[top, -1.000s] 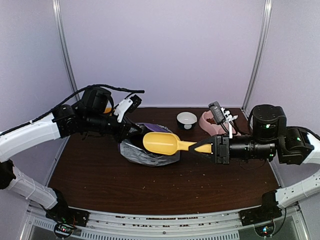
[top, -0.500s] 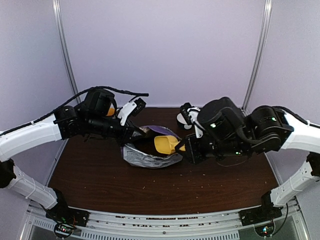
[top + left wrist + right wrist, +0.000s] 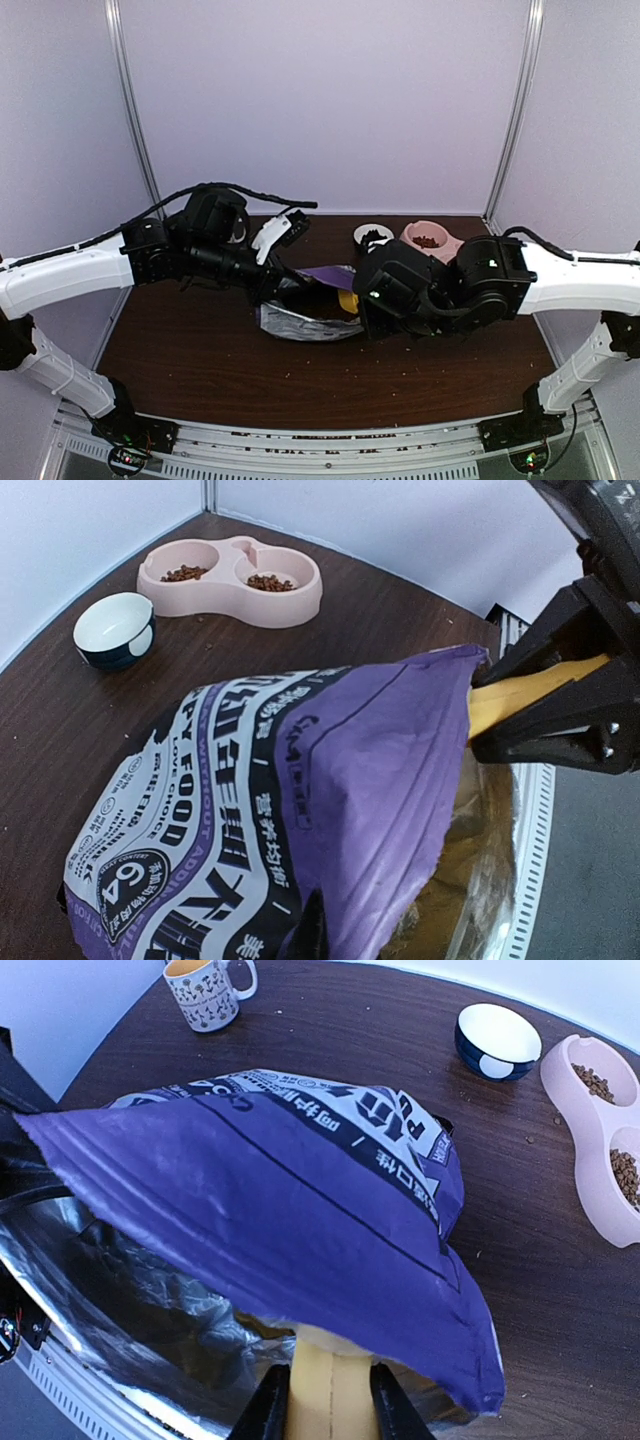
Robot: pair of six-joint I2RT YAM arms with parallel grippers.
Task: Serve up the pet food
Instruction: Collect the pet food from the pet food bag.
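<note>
Kibble (image 3: 270,582), pebbly, in smooth pink bowl (image 3: 230,611)

**Soft, Even Light; Blur Only Up Close**

Diffuse light fills the pale enclosure, leaving faint shadows on the dark table (image 3: 200,350). The bag (image 3: 300,1190) shows mild glare on its silver lining. Near the left wrist lens its edge goes soft, while the pet food (image 3: 270,582) looks crisp. The yellow scoop (image 3: 325,1385) blurs slightly.

Inside purple bag (image 3: 270,1210): yellow scoop (image 3: 326,1392).
</note>
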